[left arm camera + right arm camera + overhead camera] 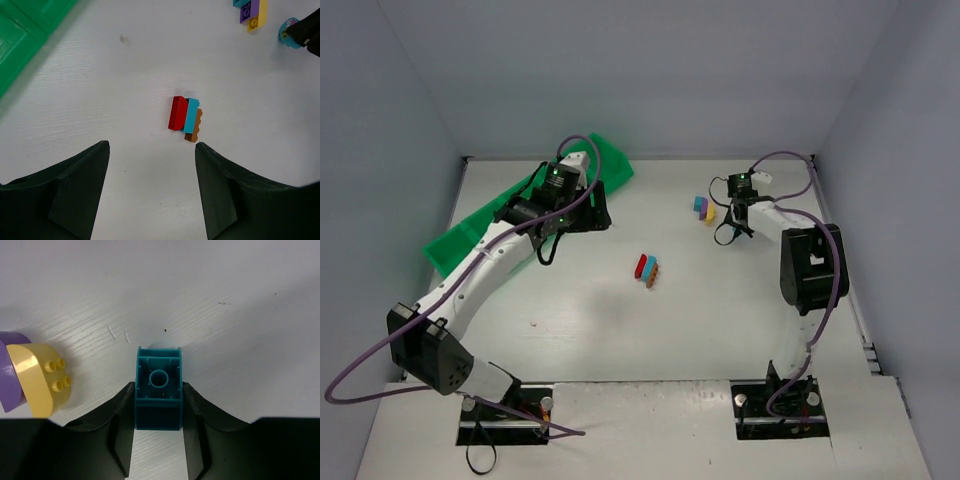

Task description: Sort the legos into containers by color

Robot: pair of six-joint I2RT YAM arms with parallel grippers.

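The left gripper [151, 146] gapes over the red-teal-brown lego stack [185, 119]; green tray [25, 30] upper-left.

seven legos [647, 269] — one green tray [455, 243] — two arms [480, 275]

The whole bench [620, 330] is seen from a camera fixed high up and behind the arm bases [505, 405], which are found at 6 o'clock. Everything looks small and far off.

The left wrist camera is held well above the bench and pointed down past its own jaws at 5 and 7 o'clock. The red, blue and brown stack [185, 120] is seen near the middle, and the green tray [20, 35] at 10 o'clock. Both are shared with the top view.

The right wrist camera is held very close to the bench. A teal brick [159, 390] is seen big between its jaws, and a yellow brick [37, 382] at 9 o'clock. That yellow brick [258, 14] is also caught at 1 o'clock in the left wrist view.
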